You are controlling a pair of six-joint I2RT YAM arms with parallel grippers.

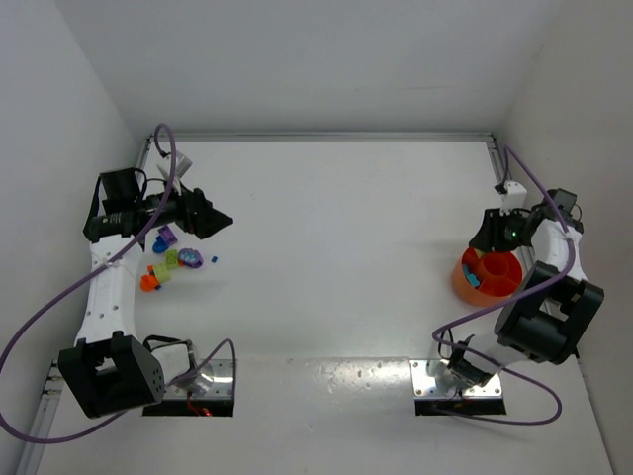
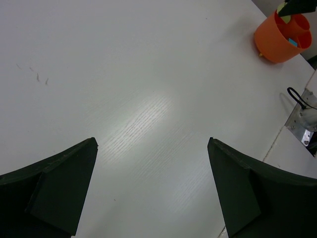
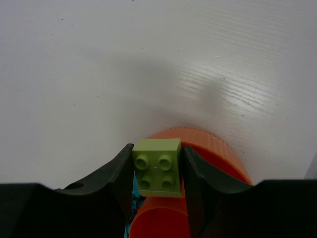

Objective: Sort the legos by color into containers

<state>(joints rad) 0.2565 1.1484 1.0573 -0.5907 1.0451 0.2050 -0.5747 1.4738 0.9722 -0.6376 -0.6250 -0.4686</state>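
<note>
My right gripper point(image 3: 157, 148) is shut on a yellow-green lego point(image 3: 158, 171), studs facing the camera, held just above the round orange bowl point(image 3: 215, 148). Below the brick, something teal point(image 3: 132, 194) shows inside the bowl. From the top view the right gripper point(image 1: 487, 247) hangs over the bowl point(image 1: 461, 285) at the right. Loose legos lie at the left: purple point(image 1: 165, 237), yellow-green point(image 1: 172, 260), blue point(image 1: 191, 259), orange point(image 1: 150, 281) and a tiny blue one point(image 1: 214, 260). My left gripper point(image 1: 216, 220) hovers open just above and to the right of them, nothing between its fingers point(image 2: 64, 188).
In the left wrist view the bowl point(image 2: 275, 44) stands far off at the upper right, with a metal mounting plate and cable point(image 2: 302, 111) near the table edge. White walls enclose the table on three sides. Purple cables loop beside both arms.
</note>
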